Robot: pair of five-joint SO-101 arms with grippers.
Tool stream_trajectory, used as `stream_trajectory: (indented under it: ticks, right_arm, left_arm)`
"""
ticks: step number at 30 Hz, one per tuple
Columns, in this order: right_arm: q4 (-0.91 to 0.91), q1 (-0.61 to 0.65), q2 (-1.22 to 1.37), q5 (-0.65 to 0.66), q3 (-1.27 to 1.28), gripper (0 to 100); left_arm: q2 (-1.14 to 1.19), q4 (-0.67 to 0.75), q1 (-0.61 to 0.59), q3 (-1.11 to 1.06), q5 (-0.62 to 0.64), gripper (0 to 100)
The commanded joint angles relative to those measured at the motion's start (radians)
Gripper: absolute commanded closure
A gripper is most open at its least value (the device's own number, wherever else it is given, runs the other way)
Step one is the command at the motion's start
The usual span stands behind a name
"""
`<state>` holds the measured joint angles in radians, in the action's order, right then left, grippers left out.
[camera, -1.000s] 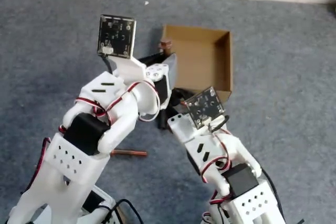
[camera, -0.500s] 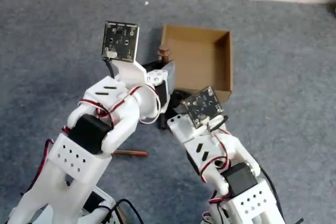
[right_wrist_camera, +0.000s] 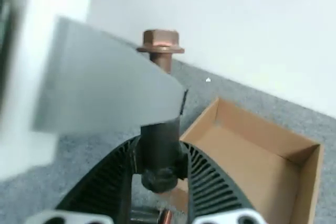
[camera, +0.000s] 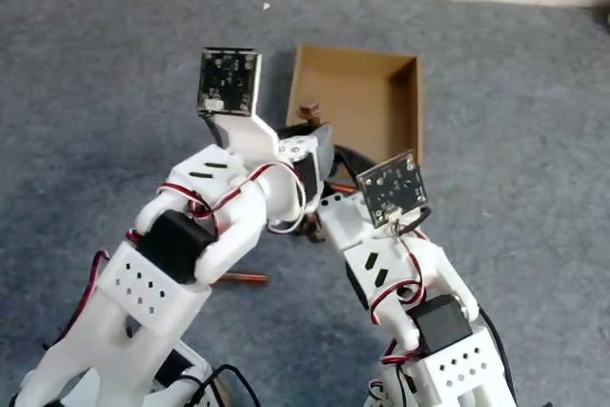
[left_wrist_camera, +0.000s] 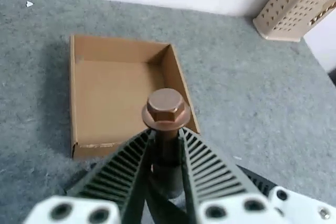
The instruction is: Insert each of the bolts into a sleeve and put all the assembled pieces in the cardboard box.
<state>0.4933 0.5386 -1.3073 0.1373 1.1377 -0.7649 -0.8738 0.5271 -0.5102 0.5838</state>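
At the near-left corner of the cardboard box (camera: 367,107), the crowded wrists hid both sets of fingers from above. Up close, the left gripper (left_wrist_camera: 165,137) pinched the bolt (left_wrist_camera: 166,109) beneath its head, and the right gripper (right_wrist_camera: 158,149) clamped the dark sleeve (right_wrist_camera: 157,129) below. A blurred grey finger hid where shank met sleeve. Over the last second, the bolt head had drawn back along the box's left wall. A second bolt (camera: 238,277) lay on the carpet (camera: 86,92), partly covered.

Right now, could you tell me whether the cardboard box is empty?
Empty as far as visible: the cardboard box shows a bare floor, though the bolt hides one corner.
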Motion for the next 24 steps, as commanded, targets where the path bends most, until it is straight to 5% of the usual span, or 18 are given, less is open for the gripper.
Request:
stream_trajectory:
  ticks: [1, 7, 14, 19, 24]
  right_arm:
    - [-0.079, -0.027, -0.021, -0.008, -0.019, 99.3]
    - [-0.097, -0.027, -0.021, -0.002, -0.019, 99.0]
    - [-0.094, -0.027, -0.021, -0.006, -0.012, 99.0]
    - [-0.093, -0.079, -0.021, -0.009, -0.01, 99.2]
    - [-0.09, -0.173, -0.012, -0.011, -0.007, 99.2]
  left_arm:
    - [-0.019, -0.003, 0.018, 0.044, -0.003, 100]
    - [-0.05, -0.003, 0.021, 0.033, -0.218, 98]
    - [-0.231, -0.003, 0.013, -0.081, -0.23, 74]
    - [-0.357, -0.003, 0.008, -0.117, -0.244, 73]
    - [-0.418, -0.068, -0.125, -0.119, -0.354, 73]
